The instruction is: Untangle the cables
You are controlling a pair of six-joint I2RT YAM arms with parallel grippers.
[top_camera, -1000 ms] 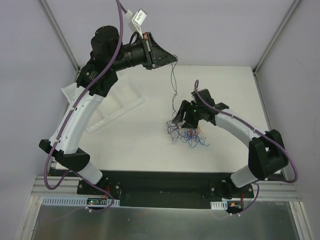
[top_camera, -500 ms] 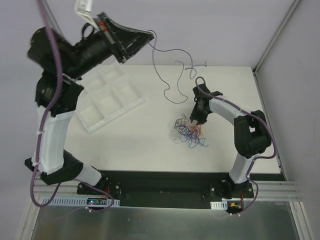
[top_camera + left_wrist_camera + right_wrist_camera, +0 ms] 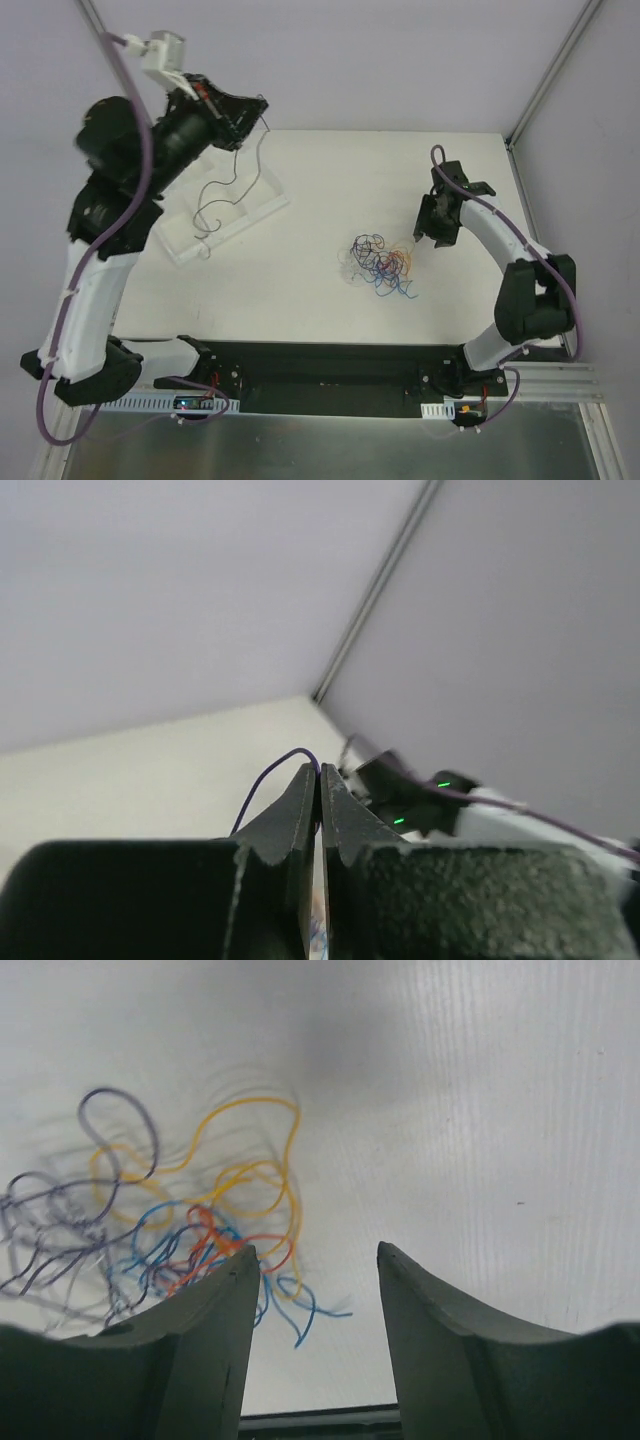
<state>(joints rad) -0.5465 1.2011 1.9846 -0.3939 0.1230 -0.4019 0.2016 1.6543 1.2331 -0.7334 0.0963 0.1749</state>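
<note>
Lying on the white desk [image 3: 300,300], toward its middle and slightly to the right, the cables [image 3: 380,262] are forming one loose knot. Blue, orange, red, yellow and purple strands are crossing one another in it. In the right wrist view the yellow loops are sitting at the far side of the knot [image 3: 190,1220] and the purple loops at its left.

Just beyond and to the right of the knot, the right gripper [image 3: 437,228] is hovering with its fingers pointing down toward the desk. Its jaws are standing apart and nothing is showing between them [image 3: 315,1255]. It is not touching any strand.

Farther back on the left, a clear tray [image 3: 245,225] with compartments is resting on the desk, well apart from the knot.

Above the tray, at the far left, the left gripper [image 3: 258,108] is raised high with its jaws clenched on a dark cable [image 3: 225,185]. This strand is hanging down in curls over the tray, separate from the knot. Whether its lower end is touching the tray cannot be told. In the left wrist view a thin purple loop [image 3: 265,780] is emerging at the tips of the pressed-together jaws [image 3: 319,770].
</note>
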